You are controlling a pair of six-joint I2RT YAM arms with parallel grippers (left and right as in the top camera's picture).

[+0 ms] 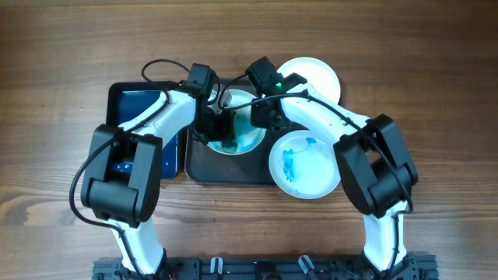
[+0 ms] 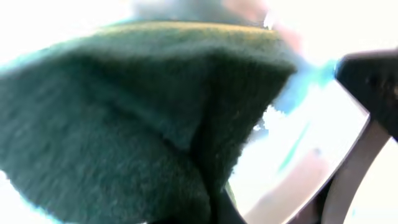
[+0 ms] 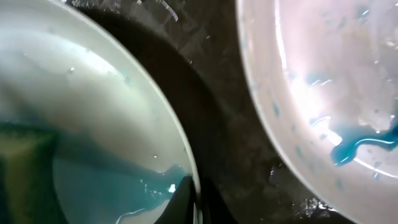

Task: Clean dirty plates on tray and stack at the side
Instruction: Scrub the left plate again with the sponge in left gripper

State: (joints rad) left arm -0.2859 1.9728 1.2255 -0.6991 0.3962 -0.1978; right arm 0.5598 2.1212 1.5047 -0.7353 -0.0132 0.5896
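A white plate [image 1: 243,134] with a turquoise wet face lies on the dark grey tray [image 1: 226,169]. My left gripper [image 1: 219,127] is shut on a green sponge [image 2: 124,124] and presses it on this plate. My right gripper [image 1: 261,117] is shut on the plate's right rim [image 3: 186,155], one finger on each side. A second plate [image 1: 305,163] with blue smears lies at the tray's right edge; it also shows in the right wrist view [image 3: 323,93]. A third white plate [image 1: 319,76] lies at the back right, with no smears visible.
A smaller black tray with a blue bottom [image 1: 136,105] stands left of the grey tray, under my left arm. Bare wooden table [image 1: 62,70] surrounds everything. The wet dark tray floor [image 3: 217,93] shows between the two plates.
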